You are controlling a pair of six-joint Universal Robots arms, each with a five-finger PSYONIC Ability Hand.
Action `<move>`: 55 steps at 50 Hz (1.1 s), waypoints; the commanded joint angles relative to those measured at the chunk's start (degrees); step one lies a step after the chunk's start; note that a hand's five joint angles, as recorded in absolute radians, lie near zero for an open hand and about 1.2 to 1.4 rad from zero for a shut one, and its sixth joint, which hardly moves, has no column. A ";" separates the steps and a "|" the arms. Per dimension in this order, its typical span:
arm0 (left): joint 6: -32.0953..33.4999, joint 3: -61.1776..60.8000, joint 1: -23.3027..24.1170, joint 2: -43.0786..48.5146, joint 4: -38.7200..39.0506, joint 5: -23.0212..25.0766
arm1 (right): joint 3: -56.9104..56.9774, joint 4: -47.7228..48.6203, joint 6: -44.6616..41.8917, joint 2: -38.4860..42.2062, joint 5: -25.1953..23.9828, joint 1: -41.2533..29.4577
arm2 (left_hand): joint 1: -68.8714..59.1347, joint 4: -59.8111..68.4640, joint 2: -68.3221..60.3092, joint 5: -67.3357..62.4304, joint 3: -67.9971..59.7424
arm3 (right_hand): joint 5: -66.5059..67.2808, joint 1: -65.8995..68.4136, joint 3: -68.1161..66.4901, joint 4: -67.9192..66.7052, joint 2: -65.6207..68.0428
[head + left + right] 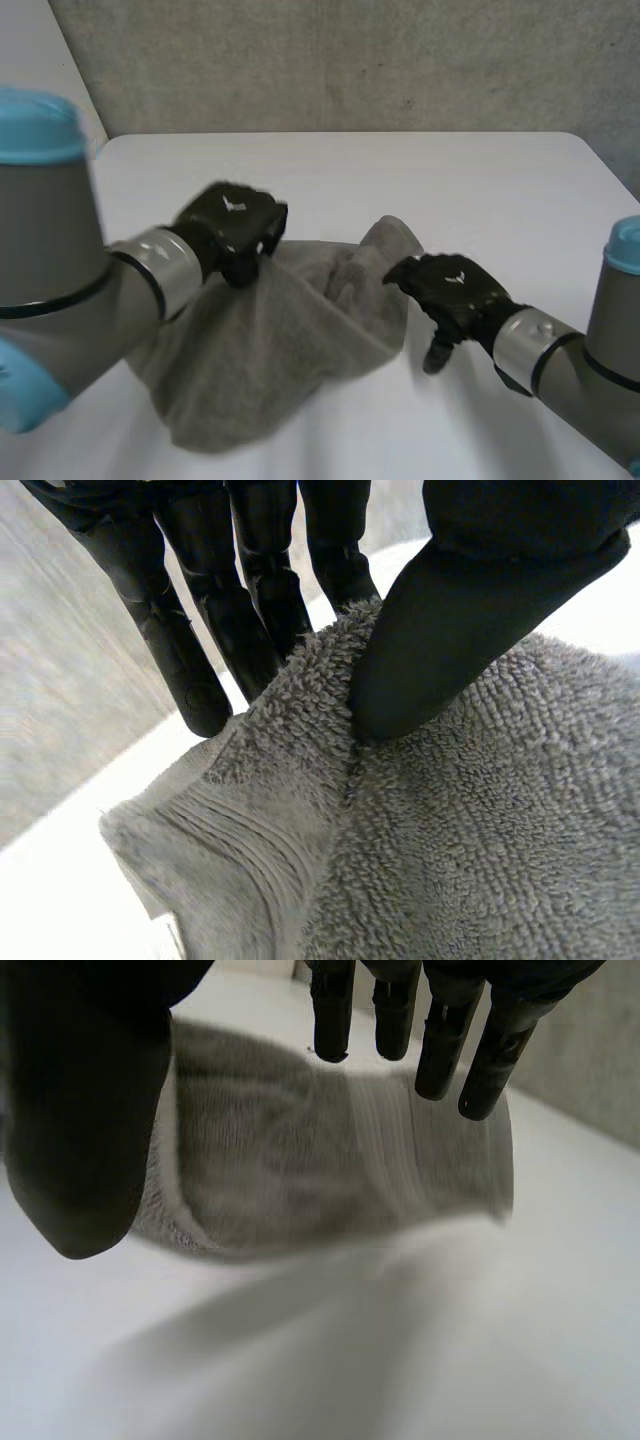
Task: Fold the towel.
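Two hands attend one grey towel, which lies bunched on the white worktop.

Head view: the left hand grips the towel's far left edge, and the cloth slopes down from that point. The right hand hangs just beside the towel's right edge, apparently placed to take that side. Each hand carries a small white mark on its back, which cannot be read.

Left wrist view: the thumb presses a ridge of the towel's edge against the fingers, a firm pinch close to the ribbed hem band. This hold probably serves to carry the edge across for the fold.

Right wrist view: the right hand's fingers and thumb stand apart and hold nothing. The towel's hemmed edge lies beyond the fingertips. A small white label shows at the towel's edge in the left wrist view.
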State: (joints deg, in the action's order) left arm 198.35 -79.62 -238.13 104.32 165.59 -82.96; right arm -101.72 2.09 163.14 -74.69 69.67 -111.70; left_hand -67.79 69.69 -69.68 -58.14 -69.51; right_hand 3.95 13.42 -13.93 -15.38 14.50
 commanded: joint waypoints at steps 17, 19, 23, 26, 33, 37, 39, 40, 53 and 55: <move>0.46 -3.97 -14.18 -21.18 -0.01 0.87 | 34.01 -8.41 11.60 23.80 4.22 -12.94 | -12.21 10.31 -10.32 -11.86 -10.49 | 65.84 66.37 -65.85 -64.41 65.29; 0.54 -3.79 -15.78 -20.92 0.35 1.14 | 38.00 -8.68 11.24 23.98 6.44 -12.76 | -12.21 10.31 -10.32 -11.86 -10.49 | 66.05 66.58 -66.07 -64.62 65.50; 0.02 0.05 -17.98 -16.81 5.07 1.23 | 52.80 -8.07 9.93 23.98 8.20 -10.74 | -12.21 10.31 -10.32 -11.86 -10.49 | 66.05 66.58 -66.07 -64.62 65.50; -0.68 6.46 -17.28 -10.22 12.09 0.53 | 62.82 -3.61 8.26 23.37 8.81 -9.25 | -12.21 10.31 -10.32 -11.86 -10.49 | 66.05 66.58 -66.07 -64.62 65.50; -7.17 20.09 -14.73 -4.22 26.41 -2.45 | 65.24 19.01 7.37 17.04 10.13 -8.19 | -12.21 10.31 -10.32 -11.86 -10.49 | 66.05 66.58 -66.07 -64.62 65.50; -15.08 18.46 -14.81 -3.78 35.65 -9.91 | 59.02 20.26 5.10 14.58 9.34 -7.92 | -12.21 10.31 -10.32 -11.86 -10.49 | 66.05 66.58 -66.07 -64.62 65.50; -16.67 16.01 -14.81 -3.78 36.90 -11.50 | 57.07 15.32 3.33 14.58 8.29 -7.83 | -12.21 10.31 -10.32 -11.86 -10.49 | 66.05 66.58 -66.07 -64.62 65.50; -17.29 12.59 -14.81 -3.69 37.00 -11.78 | 55.07 9.66 1.24 15.01 6.72 -7.83 | -12.21 10.31 -10.32 -11.86 -10.49 | 66.05 66.58 -66.07 -64.62 65.50; -17.12 -22.75 -14.20 1.39 37.53 -2.82 | 32.49 -10.97 -13.72 22.13 2.05 -6.17 | -12.21 10.31 -10.32 -11.86 -10.49 | 37.53 38.05 -37.54 -36.09 36.97; -17.21 -24.71 -14.20 2.46 37.52 -2.55 | 30.00 -9.73 -13.81 22.22 2.13 -5.55 | -12.21 10.31 -10.32 -11.86 -10.49 | 20.87 21.40 -20.88 -19.43 20.31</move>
State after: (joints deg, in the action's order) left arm 180.88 -93.85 -252.56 103.11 203.35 -88.23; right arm -63.08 -9.28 151.23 -54.26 71.59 -118.60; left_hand -68.11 69.75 -69.78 -58.55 -69.66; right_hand 50.12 60.71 -60.44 -60.60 60.05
